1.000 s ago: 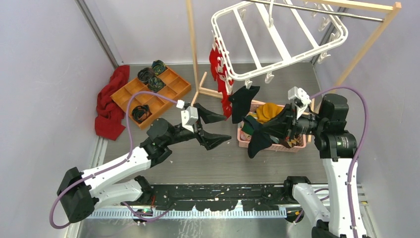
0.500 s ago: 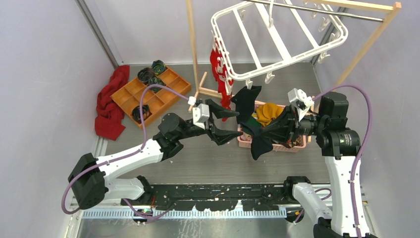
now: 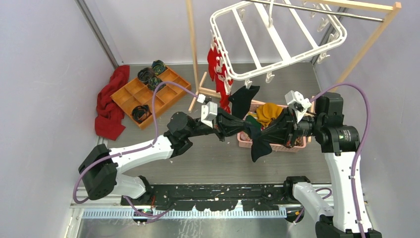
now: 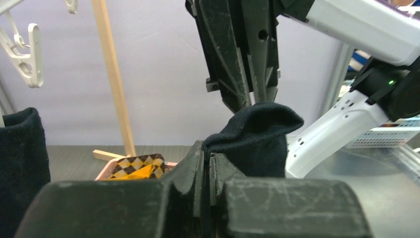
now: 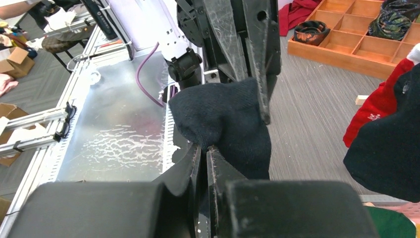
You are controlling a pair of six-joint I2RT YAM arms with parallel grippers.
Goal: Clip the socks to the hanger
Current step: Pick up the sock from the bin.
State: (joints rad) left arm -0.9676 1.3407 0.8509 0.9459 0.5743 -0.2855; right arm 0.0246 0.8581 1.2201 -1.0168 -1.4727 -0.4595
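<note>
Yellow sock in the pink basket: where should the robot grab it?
Probably pinch the yellow sock by its bunched-up top, coming straight down. It lies heaped on top of the pile, and the pink basket walls would likely block fingers from the sides.

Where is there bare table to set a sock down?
Bare table lies between tray and basket, toward the near edge, and beyond the basket. The far left, with cloth and tray, is crowded.

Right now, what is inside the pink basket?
A mustard-yellow sock and a dark green piece lie in the pink basket; an argyle sock shows too. The black sock, pinched in both jaws above it, hides what lies in the middle.
</note>
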